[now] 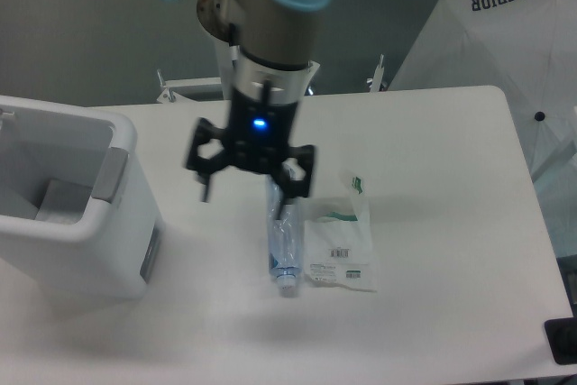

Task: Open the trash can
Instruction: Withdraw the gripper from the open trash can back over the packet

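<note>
The hand (250,191) hides the bottle (283,250) top; the trash can (90,241) is cropped left.

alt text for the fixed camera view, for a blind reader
A robot arm's open pincer hangs over a white table, above the top of a lying bottle. A flat plastic packet lies beside the bottle, and the white trash can at the left stands open.
</note>
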Controlling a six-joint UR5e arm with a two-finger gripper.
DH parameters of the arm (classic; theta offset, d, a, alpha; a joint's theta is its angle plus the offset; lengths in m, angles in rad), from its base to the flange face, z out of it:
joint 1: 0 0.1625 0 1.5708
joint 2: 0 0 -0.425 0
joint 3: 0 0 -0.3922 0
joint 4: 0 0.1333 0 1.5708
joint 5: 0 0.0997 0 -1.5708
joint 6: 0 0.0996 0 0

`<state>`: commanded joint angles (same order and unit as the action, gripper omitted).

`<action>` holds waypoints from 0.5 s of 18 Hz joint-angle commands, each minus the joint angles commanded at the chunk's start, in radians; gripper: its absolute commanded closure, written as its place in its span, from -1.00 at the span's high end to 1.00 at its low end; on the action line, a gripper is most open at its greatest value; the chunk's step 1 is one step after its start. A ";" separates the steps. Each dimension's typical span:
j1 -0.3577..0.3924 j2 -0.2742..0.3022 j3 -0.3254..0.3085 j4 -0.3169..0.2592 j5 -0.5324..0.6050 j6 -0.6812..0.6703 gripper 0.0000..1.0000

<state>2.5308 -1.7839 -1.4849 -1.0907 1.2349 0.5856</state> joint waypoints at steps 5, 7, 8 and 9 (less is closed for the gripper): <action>0.103 -0.100 0.012 0.002 0.075 0.213 1.00; 0.127 -0.130 0.021 0.009 0.115 0.253 1.00; 0.140 -0.140 0.021 0.015 0.129 0.273 1.00; 0.146 -0.150 0.021 0.017 0.144 0.304 1.00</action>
<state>2.6767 -1.9342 -1.4634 -1.0738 1.3789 0.8894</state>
